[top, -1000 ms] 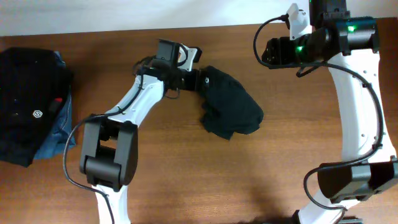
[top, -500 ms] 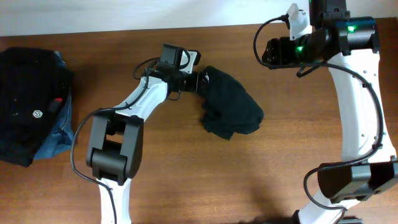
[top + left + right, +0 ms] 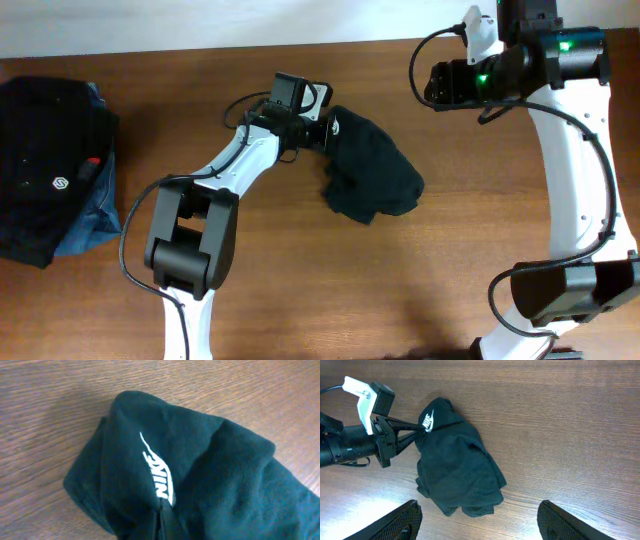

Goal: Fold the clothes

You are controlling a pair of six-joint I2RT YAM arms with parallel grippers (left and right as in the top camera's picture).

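A crumpled dark green garment [image 3: 372, 176] with a white Nike logo [image 3: 159, 472] lies on the wooden table, right of centre. My left gripper [image 3: 331, 132] reaches in from the left and is shut on the garment's upper left edge, right at the logo. In the left wrist view its fingertips [image 3: 163, 521] are pressed together with cloth bunched around them. The right wrist view shows the same garment [image 3: 457, 467] and the left gripper [image 3: 418, 428] pinching it. My right gripper [image 3: 480, 522] hangs high over the table with its fingers wide apart and nothing between them.
A stack of dark clothes [image 3: 45, 150] lies at the table's left edge, on top of a blue denim piece [image 3: 92, 222]. The table's back edge [image 3: 200, 50] meets a white wall. The right arm's base [image 3: 560, 290] stands at the front right.
The left gripper's fingers went from wide apart to shut on the garment's edge at the logo. The left arm slid a little to the right. The right arm stayed still.
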